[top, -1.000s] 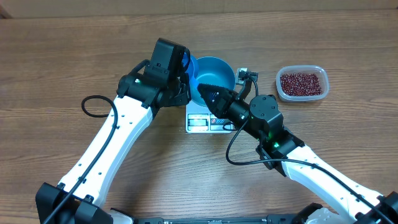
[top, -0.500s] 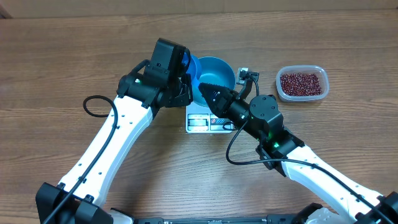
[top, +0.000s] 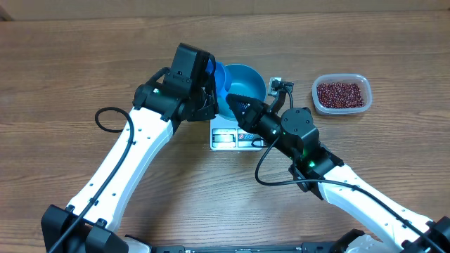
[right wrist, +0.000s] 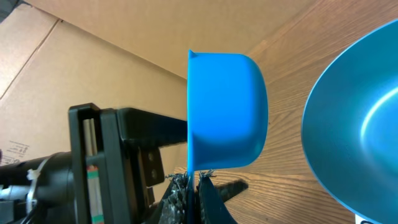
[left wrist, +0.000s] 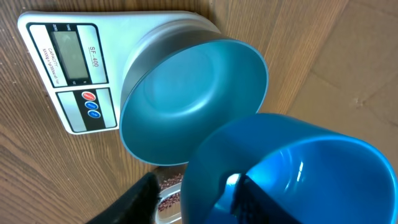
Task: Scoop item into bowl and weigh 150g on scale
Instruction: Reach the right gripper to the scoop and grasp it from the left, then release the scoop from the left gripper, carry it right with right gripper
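Wooden table (top: 70, 63): empty bowl (top: 247, 79) sits on scale (top: 223, 138); beans (top: 340, 93) lie in tub (top: 316, 100) right of scale. Right gripper (right wrist: 194, 182) has just clamped the scoop (right wrist: 227, 112) near the scale; left gripper (top: 206, 90) jaws are opening. Handover likely; scooping follows.

The brown wooden table (top: 70, 63) carries a white square digital scale (top: 226, 138) just beside the blue plastic scoop (top: 214, 74). A clear plastic tub (top: 341, 107) of red-brown beans (top: 341, 93) lies well to the scoop's right.

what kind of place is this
Probably a robot lab test bench, not a kitchen: a bare wood-grain table with cardboard along its far edge, two robot arms working over it, and a few staged props, a scale carrying a bowl and a tub of beans.
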